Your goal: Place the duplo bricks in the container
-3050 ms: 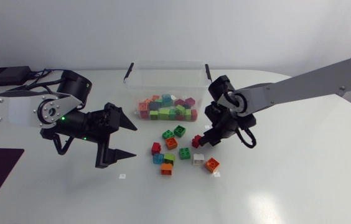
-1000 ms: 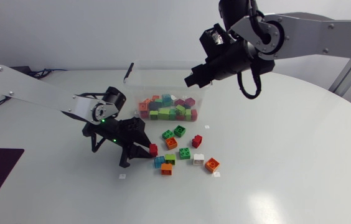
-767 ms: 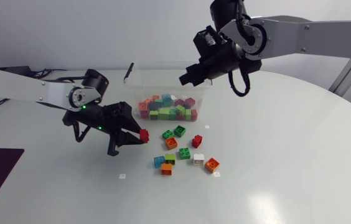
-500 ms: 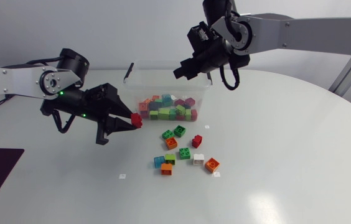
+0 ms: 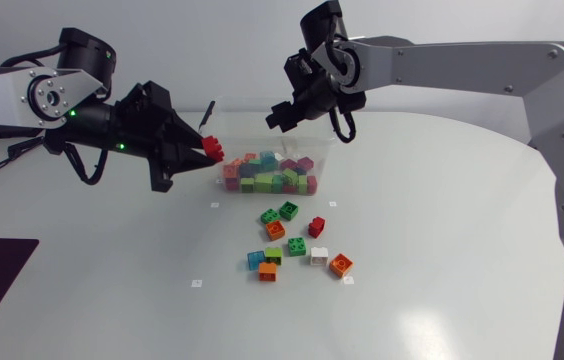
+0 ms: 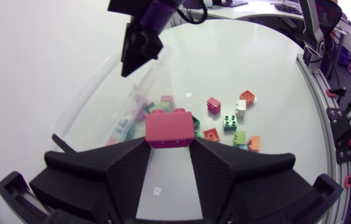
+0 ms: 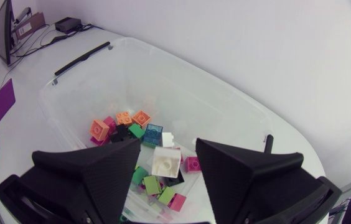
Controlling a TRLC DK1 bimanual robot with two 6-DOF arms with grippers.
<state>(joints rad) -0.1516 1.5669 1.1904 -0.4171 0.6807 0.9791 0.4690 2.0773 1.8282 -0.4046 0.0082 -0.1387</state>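
Collision worry first. In the head view both arms crowd the clear plastic container [image 5: 252,140] at once. The left gripper [image 5: 205,150] is pinched onto a small red duplo brick [image 5: 212,150], up in the air just off the container's left end and not yet over it. The right gripper [image 5: 276,118] hangs above the container's back edge with its fingers spread. If the left one goes in over the container, I'd guess the two could bump. A slip or an early let-go would drop the brick on the white table [image 5: 442,280] outside the container. Loose bricks [image 5: 292,240] in green, orange, red, white and blue lie in front of the container, well apart from both grippers.

In the left wrist view the left gripper [image 6: 170,144] squeezes the red duplo brick [image 6: 170,127] from both sides, right at the fingertips, so not much grip. Beyond it are the container [image 6: 110,87] and, above that, the right gripper [image 6: 139,56], pretty much in the way. Coming in low would probably shove the container's near wall.

In the right wrist view the right gripper [image 7: 168,149] is wide open and holds nothing. Below it, inside the container [image 7: 88,93], a white brick [image 7: 165,160] shows over the pile of mixed bricks [image 7: 132,127]. I can't tell if it's resting there.
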